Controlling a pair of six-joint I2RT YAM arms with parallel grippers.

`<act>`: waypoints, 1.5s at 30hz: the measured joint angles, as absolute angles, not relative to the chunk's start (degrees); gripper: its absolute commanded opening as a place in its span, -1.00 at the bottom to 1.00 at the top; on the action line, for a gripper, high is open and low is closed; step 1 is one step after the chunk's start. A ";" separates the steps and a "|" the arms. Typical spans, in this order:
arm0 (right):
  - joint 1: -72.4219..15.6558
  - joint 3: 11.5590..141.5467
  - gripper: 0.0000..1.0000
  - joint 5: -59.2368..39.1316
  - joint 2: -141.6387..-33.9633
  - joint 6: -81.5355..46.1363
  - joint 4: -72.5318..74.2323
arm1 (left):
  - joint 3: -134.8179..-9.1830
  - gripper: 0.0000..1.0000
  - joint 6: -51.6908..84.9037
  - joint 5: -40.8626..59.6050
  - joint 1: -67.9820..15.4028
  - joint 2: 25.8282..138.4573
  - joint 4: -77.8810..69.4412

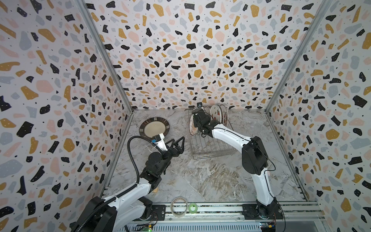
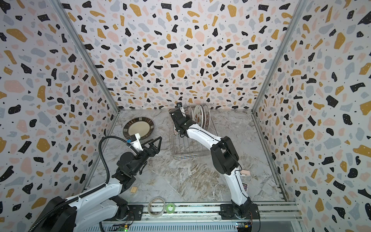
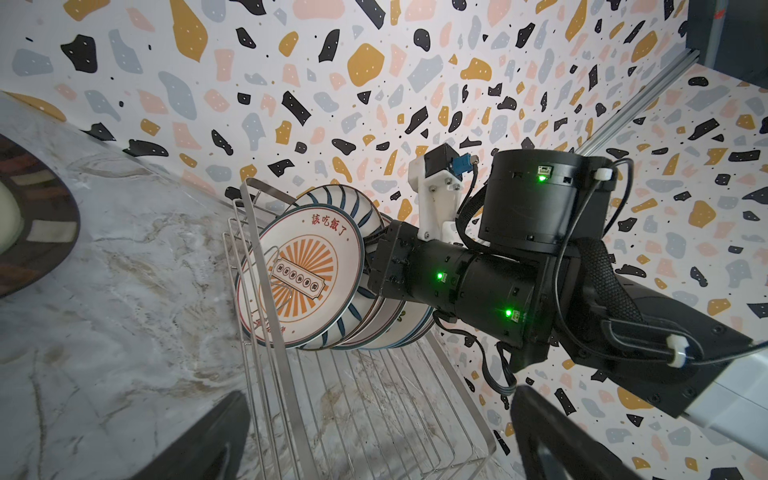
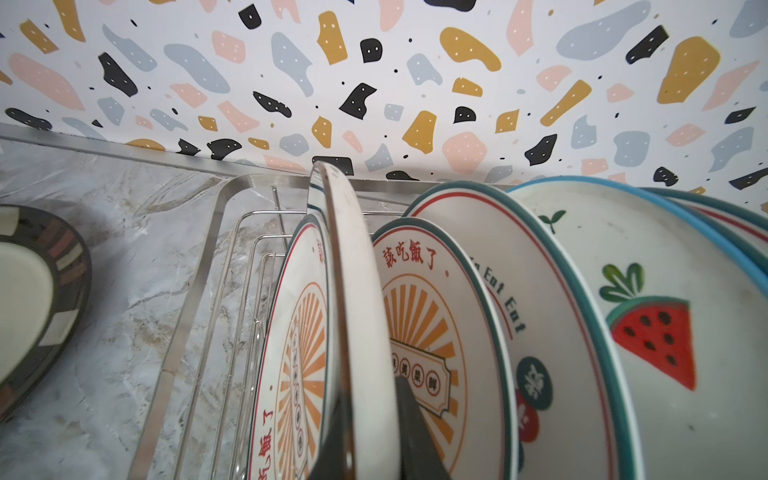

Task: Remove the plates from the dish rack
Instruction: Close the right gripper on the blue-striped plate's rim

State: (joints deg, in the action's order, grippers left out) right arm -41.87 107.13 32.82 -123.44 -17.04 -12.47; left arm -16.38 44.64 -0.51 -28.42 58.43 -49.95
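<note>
Right gripper (image 4: pixel 370 424) jaws pinch an edge-on plate (image 4: pixel 353 282) standing in the dish rack (image 4: pixel 183 316); left gripper (image 1: pixel 180 144) jaws spread, idle above bench (image 1: pixel 200 180). Step looks like extraction; next likely needs a straight lift clear of neighbouring plates (image 4: pixel 436 311).

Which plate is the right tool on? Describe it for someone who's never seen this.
Find the dish rack by the back wall, plates on edge. The right tool grips the striped plate, beside the orange sunburst plate at the row's left end. Unlike its sunburst neighbours, its rim carries dark radial strokes.

brown-rimmed plate (image 4: pixel 62 266) cropped, rear plates (image 4: pixel 723 212) overlapped (prints hidden)
</note>
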 measured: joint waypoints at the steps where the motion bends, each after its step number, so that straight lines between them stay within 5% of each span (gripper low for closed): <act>1: -41.87 107.13 -0.81 32.80 -123.44 -17.04 -12.45 | -16.38 0.99 44.69 -0.62 -28.42 58.61 -50.15; 28: -44.49 102.00 -0.82 37.15 -116.27 -13.74 -12.84 | -14.98 0.99 46.26 -2.74 -28.62 56.51 -50.68; 45: -48.23 80.93 -0.82 43.75 -98.59 -10.46 -2.04 | -13.69 0.99 47.37 -3.60 -28.62 55.72 -51.86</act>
State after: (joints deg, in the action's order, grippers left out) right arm -48.23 80.93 43.75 -98.59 -10.46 -2.04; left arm -13.69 47.37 -3.60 -28.62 55.72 -51.86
